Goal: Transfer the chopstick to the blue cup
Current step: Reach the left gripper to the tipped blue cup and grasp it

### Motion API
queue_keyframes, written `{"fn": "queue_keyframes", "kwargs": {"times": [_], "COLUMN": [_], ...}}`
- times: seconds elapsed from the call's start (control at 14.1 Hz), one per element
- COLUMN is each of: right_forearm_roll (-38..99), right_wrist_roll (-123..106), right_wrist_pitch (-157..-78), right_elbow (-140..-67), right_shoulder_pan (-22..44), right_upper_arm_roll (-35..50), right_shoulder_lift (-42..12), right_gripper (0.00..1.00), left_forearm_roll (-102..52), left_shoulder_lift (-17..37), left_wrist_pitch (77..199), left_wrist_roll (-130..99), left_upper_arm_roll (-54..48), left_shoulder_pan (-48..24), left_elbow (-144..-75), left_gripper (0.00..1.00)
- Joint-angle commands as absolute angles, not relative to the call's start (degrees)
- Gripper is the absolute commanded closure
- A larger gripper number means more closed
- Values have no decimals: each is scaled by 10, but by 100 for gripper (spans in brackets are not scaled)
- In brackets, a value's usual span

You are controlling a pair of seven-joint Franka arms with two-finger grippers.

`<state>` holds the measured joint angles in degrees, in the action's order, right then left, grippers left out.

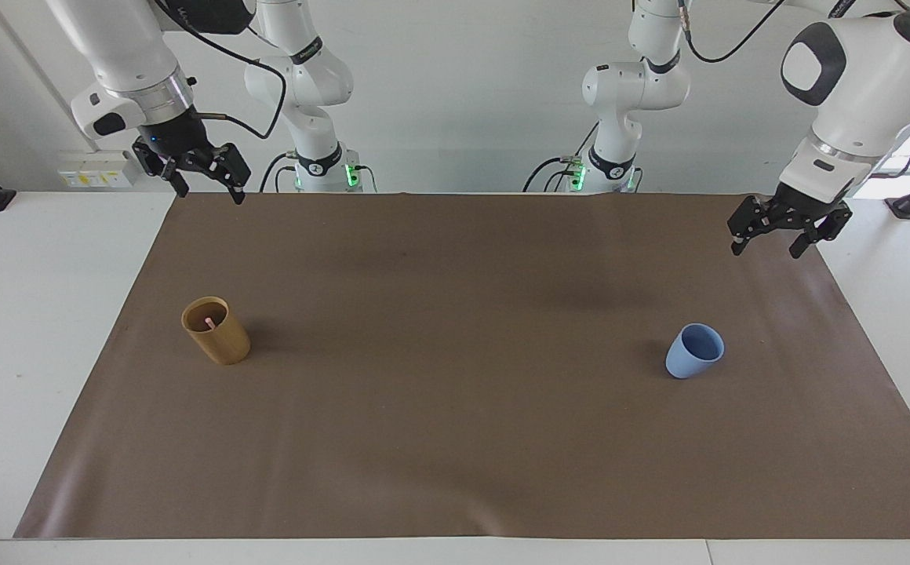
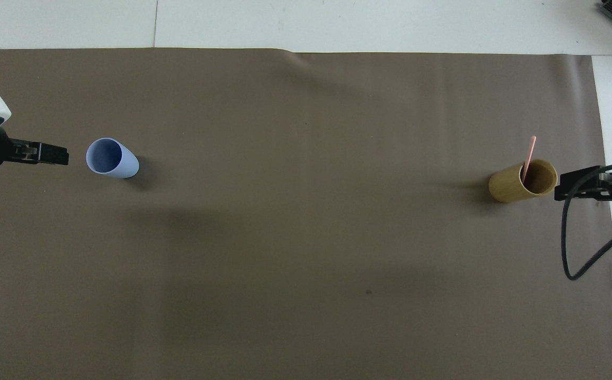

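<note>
Chopstick (image 2: 529, 154) stood in the tan bamboo cup (image 1: 216, 330), leaning on the rim, its long axis near upright and its pale pink tip poking above the mouth. That cup sat on the brown mat (image 1: 455, 439) toward the right arm's end of the table, about midway between the mat's long edges.

The right gripper (image 1: 202, 180) hung raised over the mat near that end's edge, jaws spread wide and holding nothing. From those jaws the chopstick lay downward, so the right arm was clearly the nearer one to it. A grasp would probably have had to come from above, closing across the thin shaft where it cleared the rim.

The blue cup (image 1: 695, 351) stood upright and empty toward the left arm's end, well apart from the tan cup. The left gripper (image 1: 774, 235) hovered over the mat near that end's edge, jaws likewise wide and empty, nearer the blue cup than the chopstick.
</note>
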<state>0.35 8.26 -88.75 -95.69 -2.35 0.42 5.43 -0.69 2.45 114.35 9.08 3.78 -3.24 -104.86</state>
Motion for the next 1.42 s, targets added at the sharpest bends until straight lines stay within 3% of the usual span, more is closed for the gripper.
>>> {"fn": "queue_keyframes", "kwargs": {"times": [0.0, 0.28, 0.78, 1.35], "right_forearm_roll": [4, 4, 4, 4], "right_wrist_roll": [69, 69, 69, 69], "right_wrist_pitch": [-893, -893, -893, -893], "right_elbow": [-962, -962, -962, -961], "right_shoulder_pan": [-27, -27, -27, -27], "right_upper_arm_roll": [6, 6, 6, 6], "right_shoulder_lift": [61, 61, 61, 61], "right_gripper": [0, 0, 0, 0], "left_forearm_roll": [-5, -21, -35, -47], "left_shoulder_lift": [46, 84, 130, 129], "left_wrist_pitch": [1193, 1284, 1346, 1333], "left_wrist_roll": [102, 101, 100, 103], "left_upper_arm_roll": [33, 33, 33, 32], "left_shoulder_pan": [-24, -24, -22, -23], "left_elbow": [-1070, -1103, -1103, -1104], "left_gripper": [0, 0, 0, 2]}}
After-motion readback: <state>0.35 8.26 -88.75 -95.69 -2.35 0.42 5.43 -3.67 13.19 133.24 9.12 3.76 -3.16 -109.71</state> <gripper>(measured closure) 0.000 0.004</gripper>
